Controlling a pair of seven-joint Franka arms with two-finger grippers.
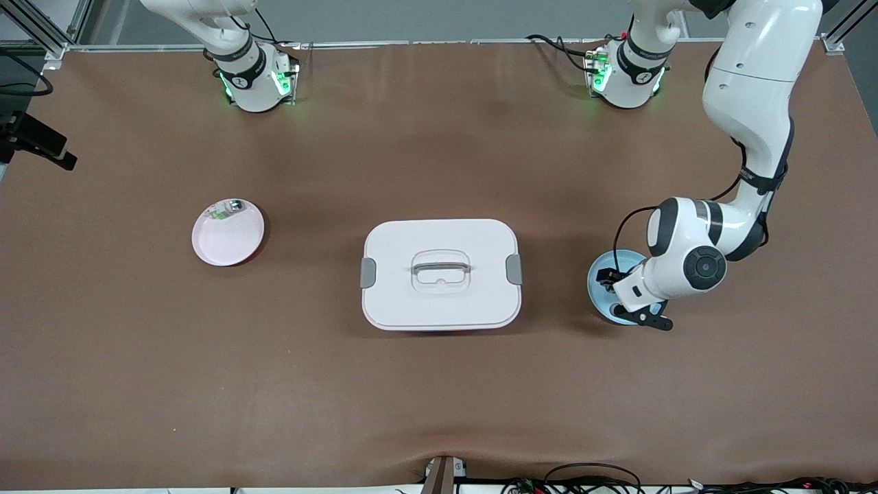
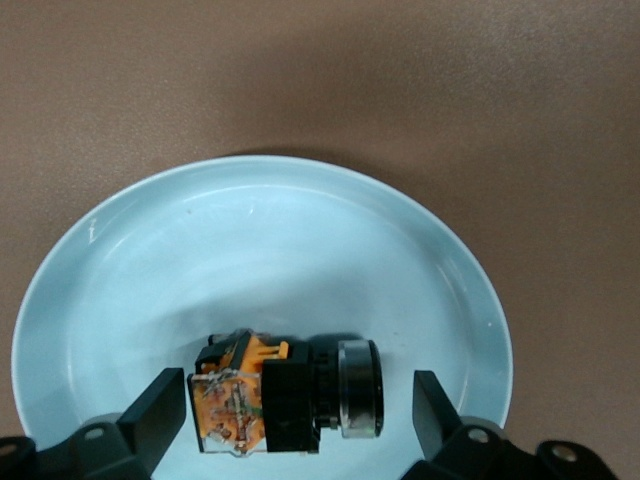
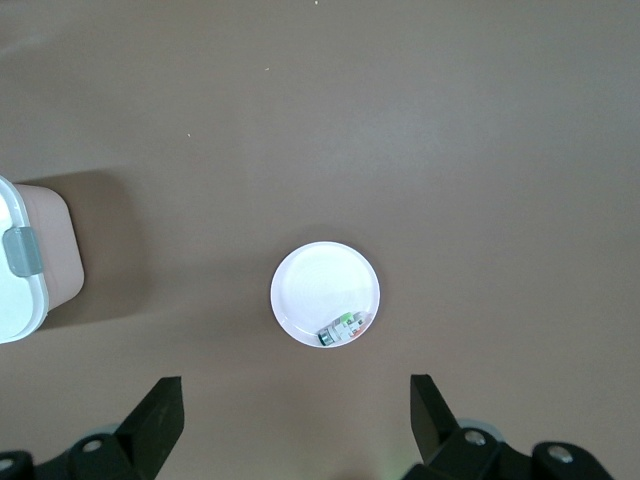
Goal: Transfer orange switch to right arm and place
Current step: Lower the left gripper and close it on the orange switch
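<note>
The orange switch (image 2: 270,395), a black block with an orange body and a silver ring end, lies on its side in a light blue plate (image 2: 260,250). My left gripper (image 2: 298,405) is low over that plate (image 1: 602,269), open, with one finger at each end of the switch and a gap on both sides. In the front view the left hand (image 1: 610,278) hides the switch. My right gripper (image 3: 295,410) is open and empty, high above the bare table near a pink plate (image 3: 315,280). It is at the left edge of the front view.
A white lidded box with a handle (image 1: 440,274) stands mid-table, and its corner shows in the right wrist view (image 3: 20,260). The pink plate (image 1: 228,240) toward the right arm's end holds a small white, green and silver part (image 1: 226,209).
</note>
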